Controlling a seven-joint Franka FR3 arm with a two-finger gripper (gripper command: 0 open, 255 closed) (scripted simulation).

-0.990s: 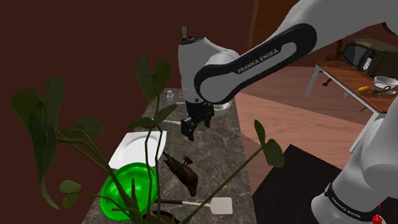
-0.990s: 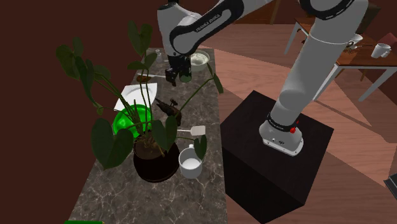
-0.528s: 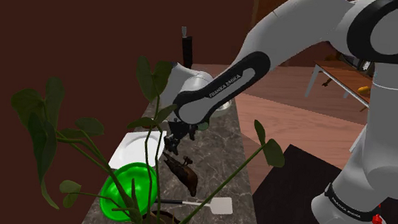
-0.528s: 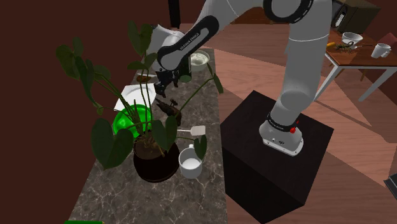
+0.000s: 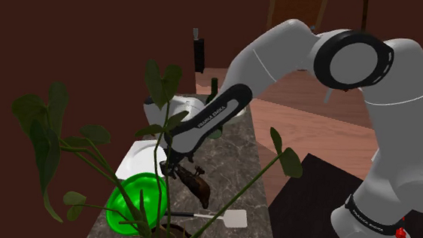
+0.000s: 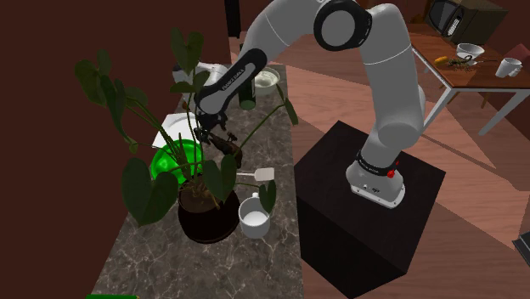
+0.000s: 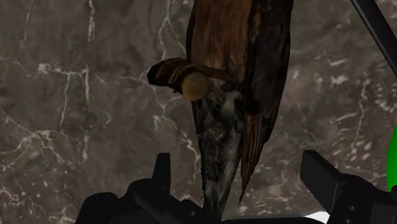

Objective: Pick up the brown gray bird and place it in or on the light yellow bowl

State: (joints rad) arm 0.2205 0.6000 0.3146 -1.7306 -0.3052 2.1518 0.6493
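Note:
The brown-grey bird (image 5: 196, 184) lies on its side on the dark marble counter (image 5: 238, 157), between a white plate and a spatula. It also shows in the second exterior view as the bird (image 6: 228, 146). My gripper (image 5: 171, 167) hangs low right at the bird's end nearest the plate, and appears again as the gripper (image 6: 206, 136). In the wrist view the gripper (image 7: 242, 184) is open, its fingers (image 7: 162, 175) standing on either side of the tail of the bird (image 7: 235, 83) without touching it. The pale yellow bowl (image 6: 267, 79) sits at the counter's far end.
A bright green bowl (image 5: 132, 202) and the white plate (image 5: 141, 154) lie beside the bird. The white spatula (image 5: 234, 220) is just in front of it. A large potted plant (image 6: 204, 208) with long leaves arches over the spot, with a white mug (image 6: 253, 217) beside it.
The arm has swung down and toward the plate side; the gripper dropped from above the counter to just over the bird's tail. The bird has not moved.

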